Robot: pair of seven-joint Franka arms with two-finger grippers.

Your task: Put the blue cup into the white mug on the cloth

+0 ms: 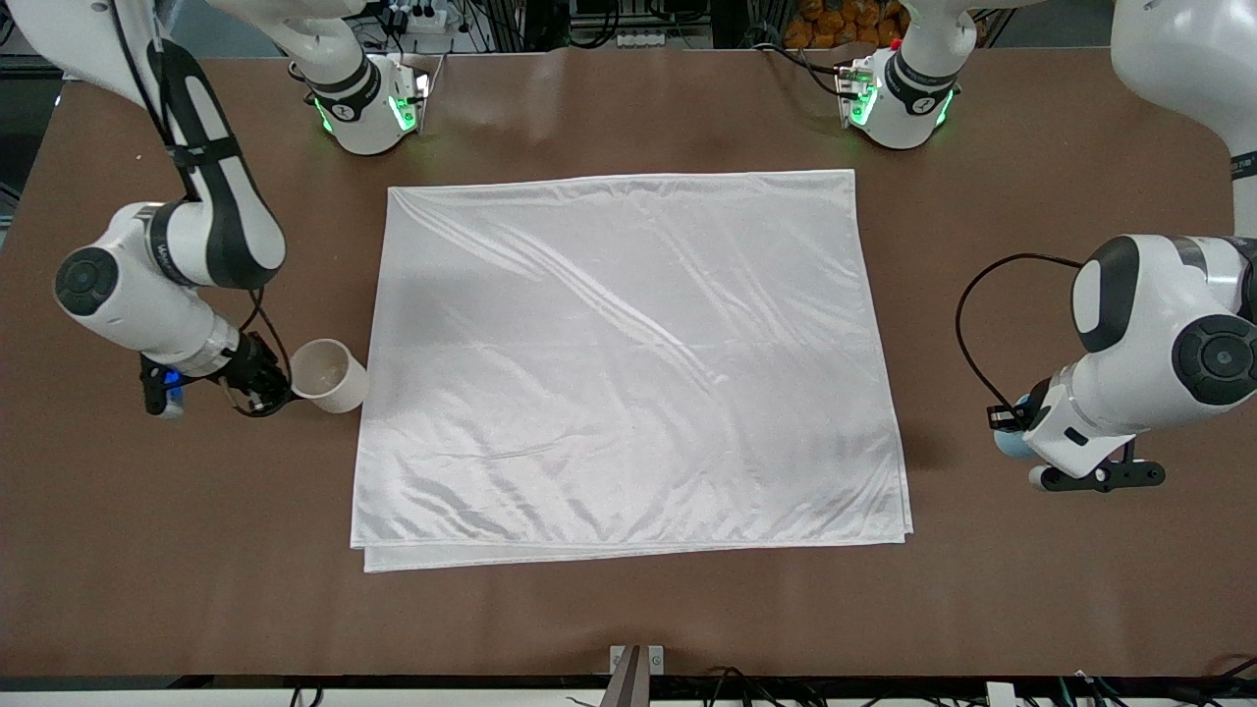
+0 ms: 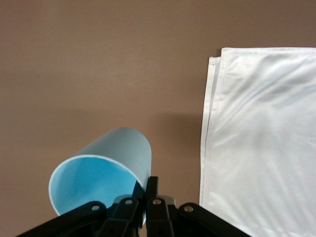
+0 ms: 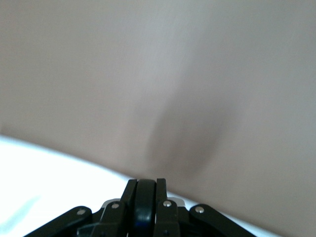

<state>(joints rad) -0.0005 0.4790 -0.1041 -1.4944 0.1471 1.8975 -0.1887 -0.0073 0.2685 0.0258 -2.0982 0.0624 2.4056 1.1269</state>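
gleaming white cloth point(image 1: 628, 363) on brown table point(image 1: 1031, 118)

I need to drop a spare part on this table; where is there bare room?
The cloth is bare, as is the brown table between it and the front camera. It is crowded beside the cloth at each end: right gripper on the white mug, left gripper on the blue cup.

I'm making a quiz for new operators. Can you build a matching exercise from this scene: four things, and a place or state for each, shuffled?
Things:
1. blue cup
2. white mug
3. cloth
4. table

Places or states:
A. brown, bears everything
B. spread flat in the middle
C. rim pinched by the shut left gripper
D. tilted, black handle clamped by the shut right gripper

Pairs: 1-C, 2-D, 3-B, 4-A
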